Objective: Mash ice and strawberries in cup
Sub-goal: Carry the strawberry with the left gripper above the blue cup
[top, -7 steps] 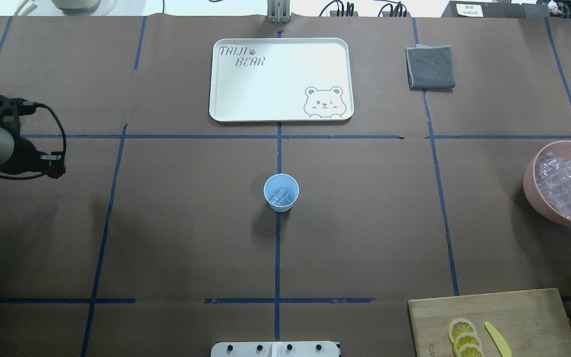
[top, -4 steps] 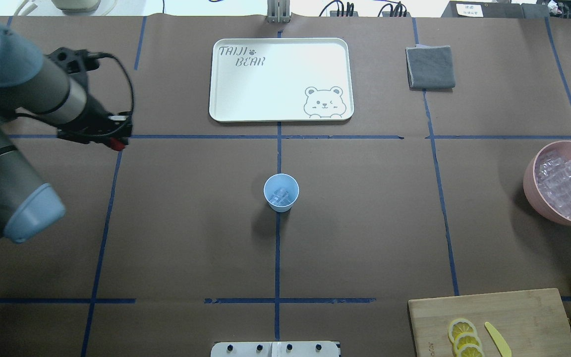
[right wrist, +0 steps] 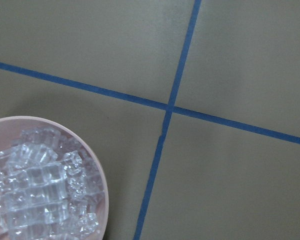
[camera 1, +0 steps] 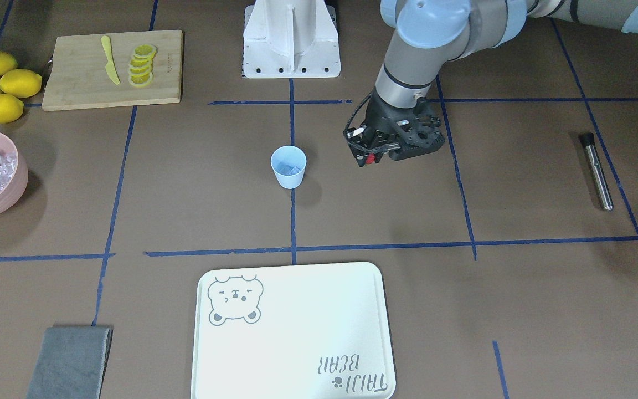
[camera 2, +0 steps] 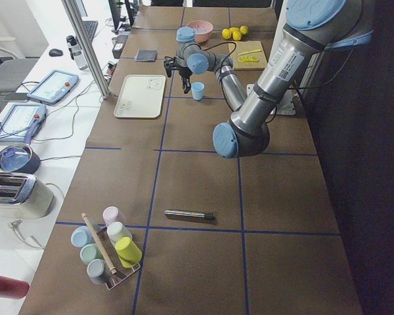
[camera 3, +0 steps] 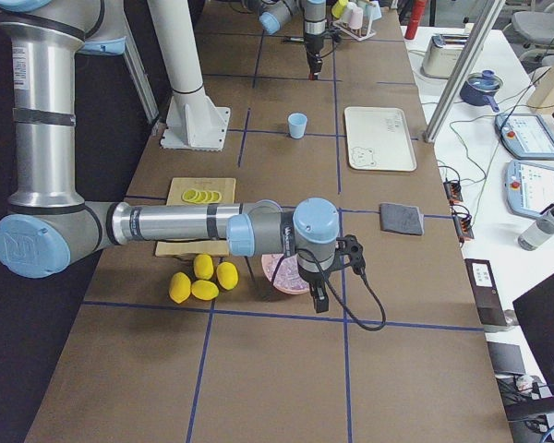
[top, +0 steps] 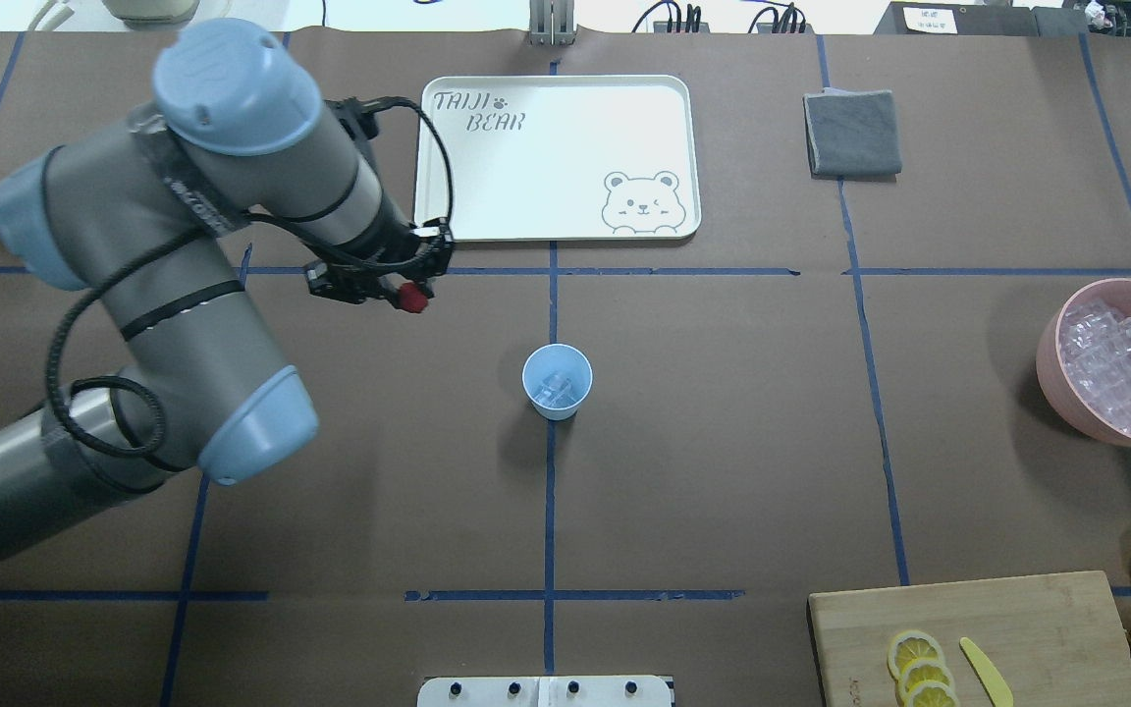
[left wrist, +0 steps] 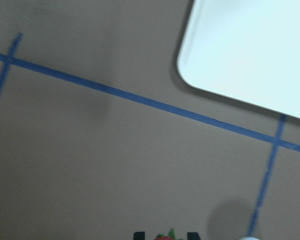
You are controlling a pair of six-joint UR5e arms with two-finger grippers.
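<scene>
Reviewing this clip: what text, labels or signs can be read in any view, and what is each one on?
"TAIJI BEAR", with a paw mark: on the white tray; it appears upside down in the front-facing view.
White label beyond the table's far edge: too small to read.
Lettering on the left arm: too blurred to read.

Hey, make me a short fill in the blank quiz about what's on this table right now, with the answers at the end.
1. The left gripper is shut on a small ____ strawberry.
2. The small tapered plastic cup holding clear ice cubes is pale ____.
3. The number of whole yellow lemons beside the wooden cutting board is ____.
4. The white rectangular tray is printed with a cartoon ____.
Missing words: red, blue, four, bear.
</scene>
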